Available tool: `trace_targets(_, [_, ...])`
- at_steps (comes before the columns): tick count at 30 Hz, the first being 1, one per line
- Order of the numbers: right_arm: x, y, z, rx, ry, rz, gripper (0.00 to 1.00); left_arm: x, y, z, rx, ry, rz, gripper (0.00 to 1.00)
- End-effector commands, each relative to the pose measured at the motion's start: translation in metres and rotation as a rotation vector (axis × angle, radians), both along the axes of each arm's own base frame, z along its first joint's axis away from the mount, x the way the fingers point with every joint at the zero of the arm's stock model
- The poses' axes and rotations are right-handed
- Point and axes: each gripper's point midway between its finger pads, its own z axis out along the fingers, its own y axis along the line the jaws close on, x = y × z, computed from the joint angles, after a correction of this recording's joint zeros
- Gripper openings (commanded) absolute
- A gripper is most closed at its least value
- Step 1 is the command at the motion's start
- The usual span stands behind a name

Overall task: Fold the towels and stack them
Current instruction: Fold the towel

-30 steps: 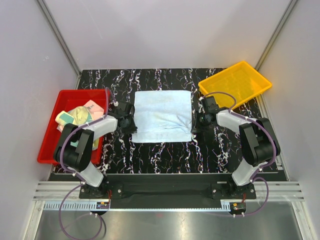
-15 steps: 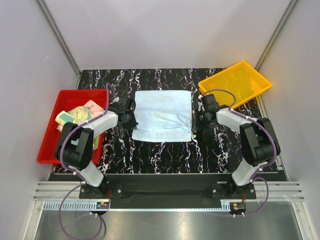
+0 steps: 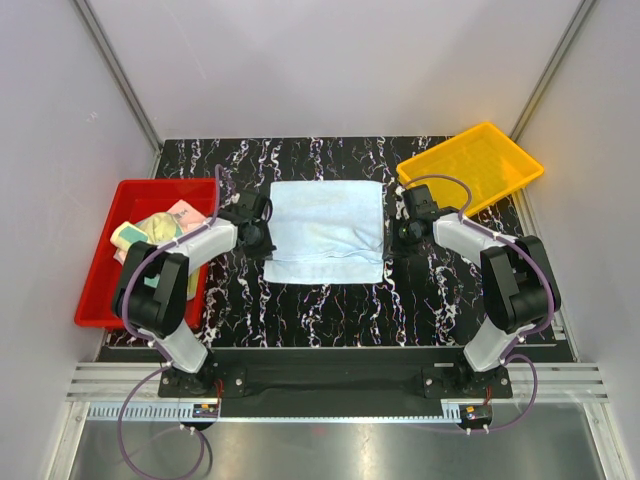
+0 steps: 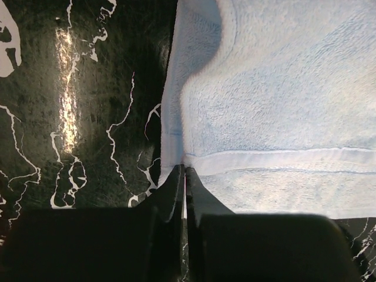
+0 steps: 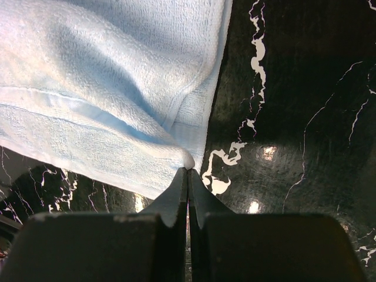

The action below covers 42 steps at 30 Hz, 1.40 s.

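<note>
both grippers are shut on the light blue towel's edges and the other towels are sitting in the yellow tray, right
Not quite. The other towels sit in the red tray on the left, not in the yellow tray, as the top external view shows. The rest is right: the left gripper and the right gripper are each shut on an edge of the light blue towel.

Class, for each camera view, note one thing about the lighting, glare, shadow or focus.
Top external: even, soft light, blue towel sharp. Left wrist: a glare streak on the black table, a shadow across the towel's top left, the left gripper dark and out of focus. Right wrist: small bright glints on the table, the right gripper blurred too.
</note>
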Motion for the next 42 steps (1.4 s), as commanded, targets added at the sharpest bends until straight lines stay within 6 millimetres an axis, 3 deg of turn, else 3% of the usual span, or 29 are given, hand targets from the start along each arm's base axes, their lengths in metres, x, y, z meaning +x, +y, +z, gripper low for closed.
trace_targets(1, [0.012,0.007,0.025,0.008,-0.079,0.021,0.0,0.014,-0.005,0.008,-0.024,-0.041,-0.009,0.0])
trace_targets(12, [0.022,0.004,0.036,-0.015,-0.104,0.019,0.0,0.019,-0.004,0.032,-0.016,-0.061,0.001,0.0])
trace_targets(20, [0.023,0.006,0.036,-0.011,-0.105,0.025,0.0,0.023,-0.001,0.021,-0.041,-0.014,0.023,0.0])
trace_targets(24, [0.022,0.005,0.035,-0.013,-0.103,0.03,0.0,0.027,-0.005,0.02,-0.059,-0.011,0.014,0.08])
trace_targets(26, [0.022,0.005,0.034,-0.013,-0.102,0.03,0.0,0.026,-0.006,0.014,-0.058,0.005,0.009,0.0])
trace_targets(32, [0.021,0.006,0.033,-0.009,-0.099,0.033,0.0,0.024,-0.009,0.005,-0.075,0.013,0.008,0.0])
trace_targets(34, [0.021,0.006,0.033,-0.009,-0.101,0.035,0.0,0.025,-0.006,0.004,-0.064,0.012,0.015,0.13])
trace_targets(35, [0.021,0.007,0.034,-0.008,-0.102,0.034,0.0,0.026,-0.006,0.005,-0.059,0.009,0.016,0.27])
trace_targets(36, [0.021,0.006,0.034,-0.008,-0.102,0.033,0.0,0.027,-0.004,0.005,-0.046,0.007,0.022,0.27])
trace_targets(42, [0.021,0.007,0.034,-0.004,-0.102,0.038,0.0,0.029,-0.004,-0.003,-0.039,0.023,0.024,0.11])
